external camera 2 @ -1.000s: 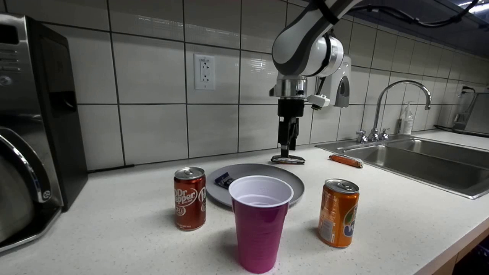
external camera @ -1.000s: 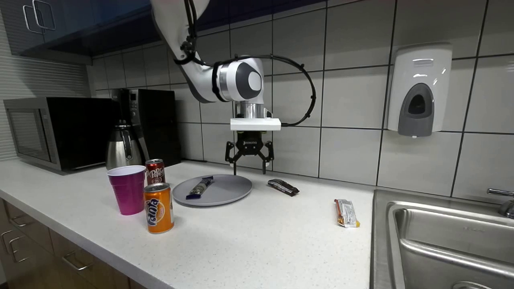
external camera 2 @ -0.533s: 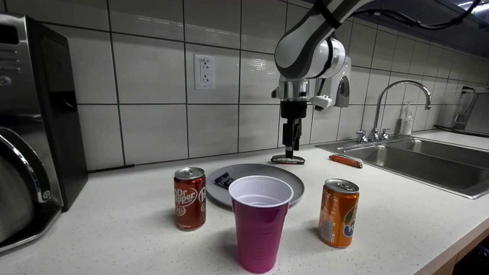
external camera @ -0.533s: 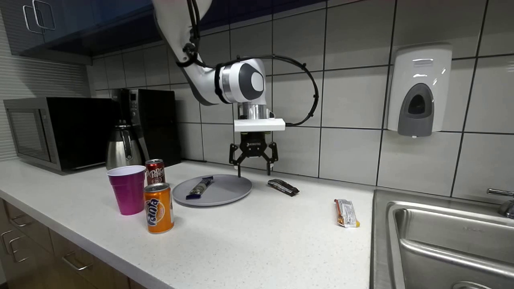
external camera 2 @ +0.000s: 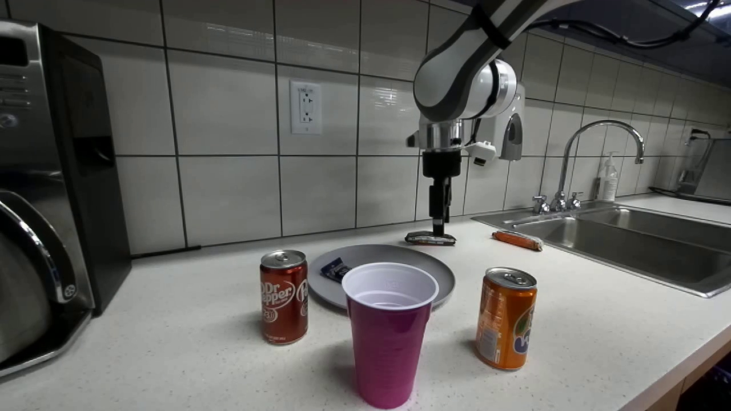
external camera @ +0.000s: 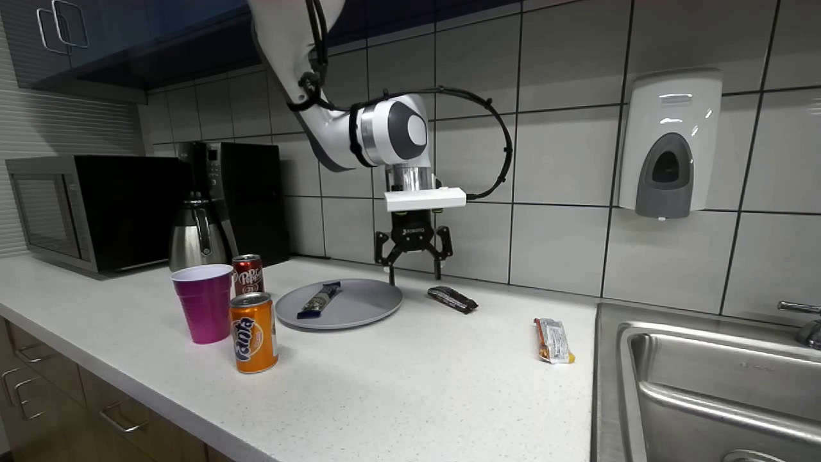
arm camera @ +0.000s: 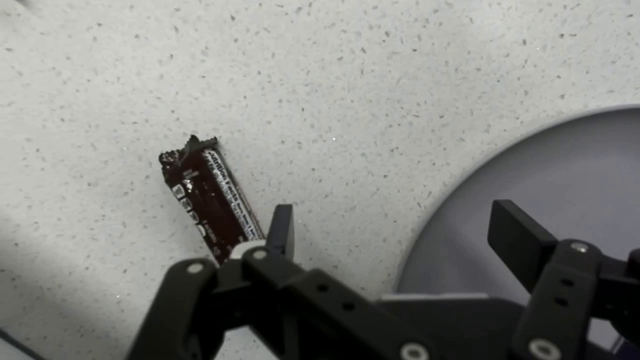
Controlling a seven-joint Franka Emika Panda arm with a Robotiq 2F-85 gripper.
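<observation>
- Your gripper (external camera: 415, 278) hangs above the counter, spread wide, its matte black, blocky fingers (arm camera: 284, 230) well apart.
- Near one finger, the dark-wrapped bar (arm camera: 207, 200), a glossy oblong with a crinkled end, lies on your speckled white counter (arm camera: 350, 100).
- Beside it sits the smooth, round gray plate (arm camera: 575, 165), bearing a blue-wrapped bar (external camera: 319, 300).
- The wrist view gives you "Nutrition Facts" print, unreadable in both exterior views.
- An exterior view shows you a tapered purple cup (external camera 2: 391, 348), outside the wrist view.
</observation>
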